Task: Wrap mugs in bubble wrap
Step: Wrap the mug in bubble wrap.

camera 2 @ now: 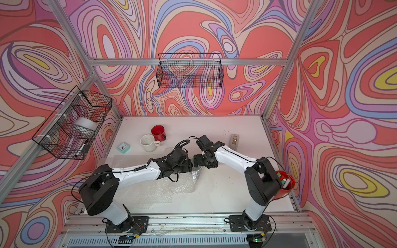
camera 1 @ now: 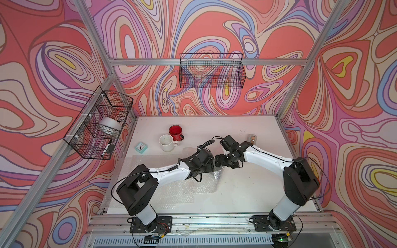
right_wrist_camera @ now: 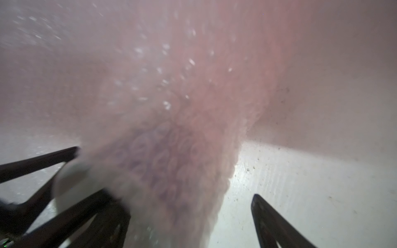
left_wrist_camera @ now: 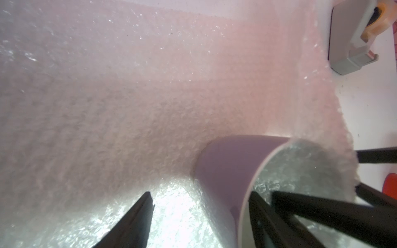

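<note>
**Asker:** What is on the table?

**Describer:** Seen from above, the white table (camera 1: 247, 193) has clear bubble wrap (camera 1: 171, 193) spread over its left front part. Toward the far left corner stands a red mug (camera 1: 175, 131). A white mug (camera 1: 166, 142) is just beside it, nearer the front. A small mint clock (camera 1: 141, 146) sits near the left edge, and a grey tape dispenser (camera 1: 253, 138) sits toward the right edge.

**Asker:** Where is the third mug?

**Describer:** The two arms meet over the middle of the table and hide it in both top views. The left wrist view shows the lavender mug (left_wrist_camera: 225, 167) standing upright on the bubble wrap. Wrap lies across its open mouth.

**Asker:** And the fingers?

**Describer:** The left gripper (left_wrist_camera: 199, 193) stands wide. One finger (left_wrist_camera: 137, 219) is clear of the mug, over the wrap. The other is at the mug's rim, and I cannot tell whether it touches.

The right gripper (right_wrist_camera: 187, 199) is also wide, with the wrap-covered mug side between its fingers. Bare table shows between one finger (right_wrist_camera: 275, 225) and the wrap. The other side is blurred.
</note>
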You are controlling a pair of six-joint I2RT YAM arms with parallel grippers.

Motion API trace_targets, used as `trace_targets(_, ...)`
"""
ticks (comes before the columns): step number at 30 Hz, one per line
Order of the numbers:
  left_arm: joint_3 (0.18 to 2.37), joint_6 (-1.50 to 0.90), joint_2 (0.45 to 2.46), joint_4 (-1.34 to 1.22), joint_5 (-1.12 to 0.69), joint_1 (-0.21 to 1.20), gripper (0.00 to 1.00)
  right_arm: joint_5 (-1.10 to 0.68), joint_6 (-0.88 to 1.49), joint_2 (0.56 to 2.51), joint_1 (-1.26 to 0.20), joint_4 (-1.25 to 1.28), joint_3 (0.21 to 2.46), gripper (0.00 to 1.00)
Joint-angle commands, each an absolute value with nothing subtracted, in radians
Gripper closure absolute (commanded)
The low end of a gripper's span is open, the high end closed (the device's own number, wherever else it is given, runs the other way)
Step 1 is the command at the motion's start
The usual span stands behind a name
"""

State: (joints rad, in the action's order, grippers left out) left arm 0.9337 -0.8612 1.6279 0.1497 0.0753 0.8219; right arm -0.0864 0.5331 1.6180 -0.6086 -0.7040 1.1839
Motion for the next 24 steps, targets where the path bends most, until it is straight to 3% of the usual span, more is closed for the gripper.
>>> trace_targets(1,0.946,-0.863,1.646,0.187,0.075,0.812,0.3,-0.049,0.54,1.554,-0.561,-0.606,1.175,0.1)
trace_targets(8,0.955,-0.846,1.647,0.169,0.054,0.807,0.34,-0.289,0.565,1.683,-0.351,-0.601,1.275,0.13)
trace_targets(12,0.963,-0.84,1.651,0.178,0.053,0.806,0.34,-0.242,0.484,1.825,-0.343,-0.718,1.436,0.15)
trace_targets(20,0.99,-0.824,1.659,0.199,0.054,0.805,0.33,-0.128,0.434,2.02,-0.308,-0.857,1.678,0.09)
trace_targets(24,1.016,-0.818,1.678,0.218,0.05,0.805,0.31,-0.065,0.415,2.148,-0.308,-0.957,1.835,0.12)
